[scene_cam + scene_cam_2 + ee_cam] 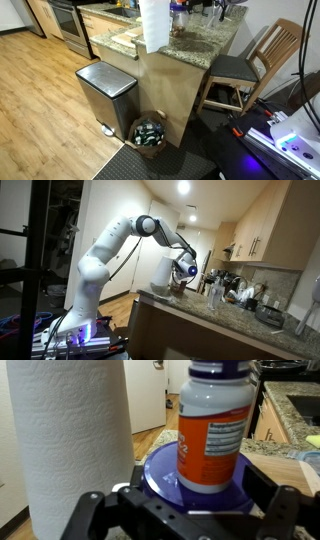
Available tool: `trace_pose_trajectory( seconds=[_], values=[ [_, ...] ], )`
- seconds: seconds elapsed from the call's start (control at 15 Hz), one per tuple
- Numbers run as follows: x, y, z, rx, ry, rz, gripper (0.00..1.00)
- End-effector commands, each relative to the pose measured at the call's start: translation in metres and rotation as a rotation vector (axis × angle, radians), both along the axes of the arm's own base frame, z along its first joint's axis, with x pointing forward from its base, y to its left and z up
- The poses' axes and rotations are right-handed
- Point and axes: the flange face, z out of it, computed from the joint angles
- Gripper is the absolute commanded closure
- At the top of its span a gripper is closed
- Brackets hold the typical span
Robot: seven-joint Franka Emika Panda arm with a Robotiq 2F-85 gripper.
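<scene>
- Gripper (187, 505) of mine stands with its jaws wide apart and holds nothing. In the wrist view one finger (90, 505) shows low at the left and its partner low at the right, with open space between them.
- Straight ahead of that gap stands the bottle (213, 435), upright, white with a dark cap and an orange label. It sits on a purple disc (158, 475), the lid of a clear jar. As far as I can see, neither finger touches it.
- I judge the jaws are spread this far so that no pad brushes the bottle. A tall, narrow thing on a smooth disc would tip at a light nudge.
- Just beside the bottle, at the left of the wrist view, stands a paper towel roll (70, 440), upright and taller than the bottle. It is close to my finger on that side, so I have little room there.
- Jar and roll both rest on the granite counter (205, 45), near its end. They probably stand there because my arm (110, 245), bending over the counter's edge, can reach that spot.
- Below that end, a steel trash can (106, 95) and a small basket (149, 133) stand on the floor, with a wooden chair (255, 60) at the side. All three are well apart from my gripper.
</scene>
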Motion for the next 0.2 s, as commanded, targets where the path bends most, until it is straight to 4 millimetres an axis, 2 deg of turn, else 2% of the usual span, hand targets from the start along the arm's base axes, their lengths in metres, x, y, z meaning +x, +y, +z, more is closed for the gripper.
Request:
trace_pose_trajectory(
  seconds=[0.0,0.13],
  values=[
    [0.0002,-0.0007,0.001,0.0,0.0,0.0,0.0],
    [0.0002,-0.0005,0.001,0.0,0.0,0.0,0.0]
  ],
)
